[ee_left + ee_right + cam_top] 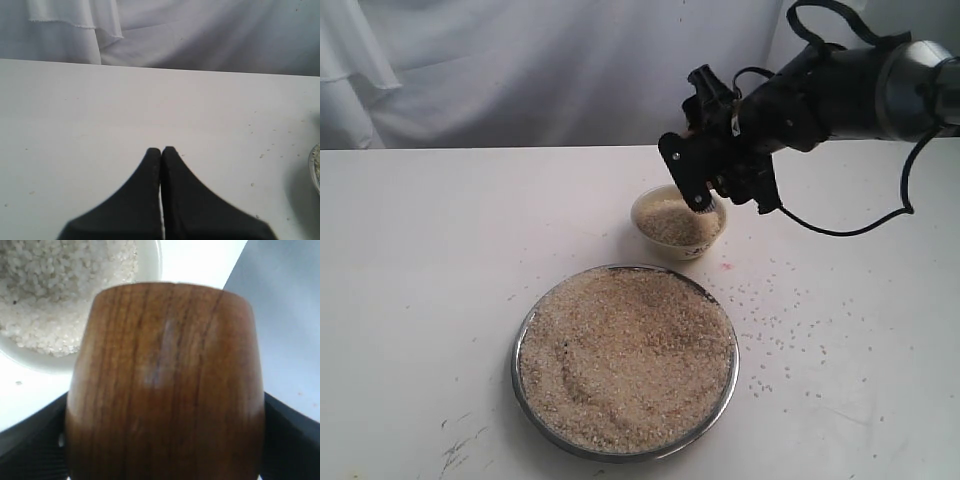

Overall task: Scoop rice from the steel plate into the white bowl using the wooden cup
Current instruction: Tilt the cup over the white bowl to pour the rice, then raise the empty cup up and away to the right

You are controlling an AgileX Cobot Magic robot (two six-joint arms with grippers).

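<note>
we grip the wooden cup (pixel 165 385) by its glossy belly in our right gripper (pixel 705 175) (light, stiff, probably slippery); left gripper (pixel 161 152) pressed together.

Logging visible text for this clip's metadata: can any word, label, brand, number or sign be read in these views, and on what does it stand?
No readable text in any view.
white bowl: faint dark mark near its base, too small and blurred to read; it may be only a pattern.
wooden cup: plain wood grain, no lettering.
steel plate: no stamp or marking visible on the rim.
</note>
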